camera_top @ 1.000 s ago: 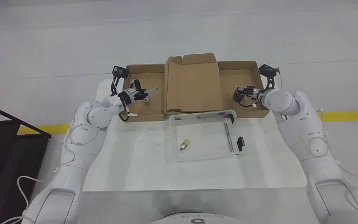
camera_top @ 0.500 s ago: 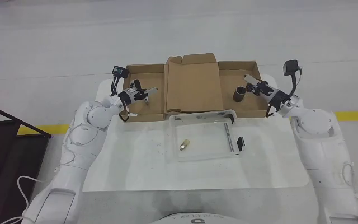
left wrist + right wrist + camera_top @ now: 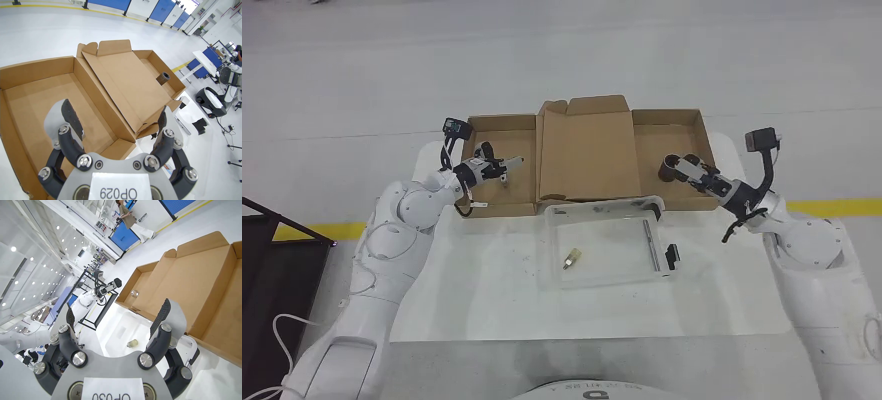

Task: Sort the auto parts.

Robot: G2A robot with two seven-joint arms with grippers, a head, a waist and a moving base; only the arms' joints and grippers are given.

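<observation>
One dark hollow cyl. [image 3: 163, 78] in smooth brown cardboard box [image 3: 143, 55]

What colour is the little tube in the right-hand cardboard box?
The tube is dark brown; clearest in left wrist view.

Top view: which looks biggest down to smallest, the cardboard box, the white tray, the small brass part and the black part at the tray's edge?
1. cardboard box
2. white tray
3. black part and brass part: too alike to rank.
</observation>
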